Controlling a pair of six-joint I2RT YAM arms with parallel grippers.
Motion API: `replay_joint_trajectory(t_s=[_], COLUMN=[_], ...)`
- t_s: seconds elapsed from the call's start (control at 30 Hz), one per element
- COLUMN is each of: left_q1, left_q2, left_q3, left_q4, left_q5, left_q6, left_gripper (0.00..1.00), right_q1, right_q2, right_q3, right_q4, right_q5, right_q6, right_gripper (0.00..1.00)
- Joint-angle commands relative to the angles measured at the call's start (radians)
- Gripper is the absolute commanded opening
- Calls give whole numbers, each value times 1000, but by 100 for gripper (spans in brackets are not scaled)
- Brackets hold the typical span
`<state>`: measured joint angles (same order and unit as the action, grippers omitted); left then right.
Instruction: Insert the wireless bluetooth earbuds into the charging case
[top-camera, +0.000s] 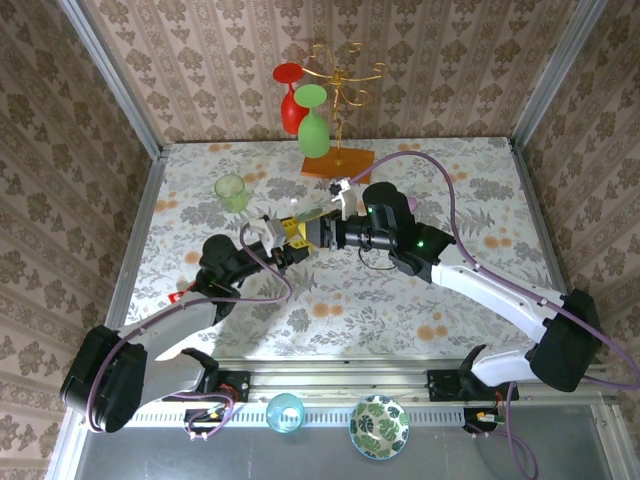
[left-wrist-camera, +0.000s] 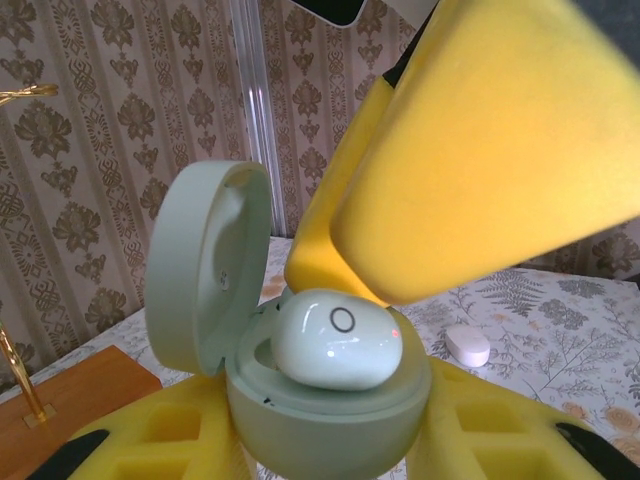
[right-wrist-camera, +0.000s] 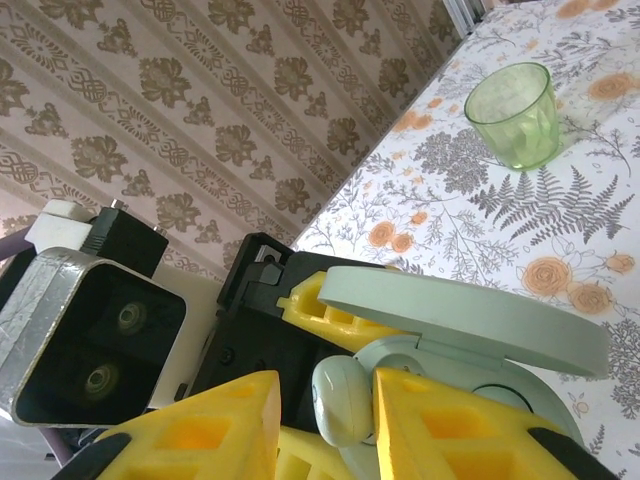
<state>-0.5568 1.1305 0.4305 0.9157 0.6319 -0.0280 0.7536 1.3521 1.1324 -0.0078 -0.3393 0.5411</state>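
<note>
Okay, a glossy whitish earbud (left-wrist-camera: 337, 340) with a ring mark is sitting in the open pale-green case (left-wrist-camera: 320, 430); left jaws are clamping the case, right jaws flanking the earbud, grip unclear. Left wrist is catching a small white rounded box lying on the surface (left-wrist-camera: 570, 330).

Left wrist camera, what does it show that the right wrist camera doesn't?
Left wrist: a small white rounded box lying loose on the table, and a wooden base with a gold rod standing on it. Right wrist: the green cup standing on the table, and the camera box on the other wrist. Both: the open charging case with an earbud sitting in it, and yellow fingers close beside it.
</note>
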Motion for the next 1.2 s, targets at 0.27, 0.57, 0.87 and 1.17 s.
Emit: replay_joint_trajectory(t_s=[0.27, 0.57, 0.87, 1.17], left_q1=[-6, -5, -14, -15], left_q2=[-8, -9, -33, -61], left_q3=[8, 6, -11, -13], left_q4=[50, 18, -12, -31], left_q5=[18, 21, 64, 44], left_q6=[28, 59, 86, 90], left_gripper=[21, 21, 21, 21], right_q1=[2, -2, -27, -35], right_q2=[-72, -140, 3, 95], right_q3=[5, -19, 164, 217], right_q4=[-30, -28, -257, -363], right_q5=[65, 142, 232, 238], right_q6=[-38, -66, -95, -105], right_gripper=[38, 50, 53, 57])
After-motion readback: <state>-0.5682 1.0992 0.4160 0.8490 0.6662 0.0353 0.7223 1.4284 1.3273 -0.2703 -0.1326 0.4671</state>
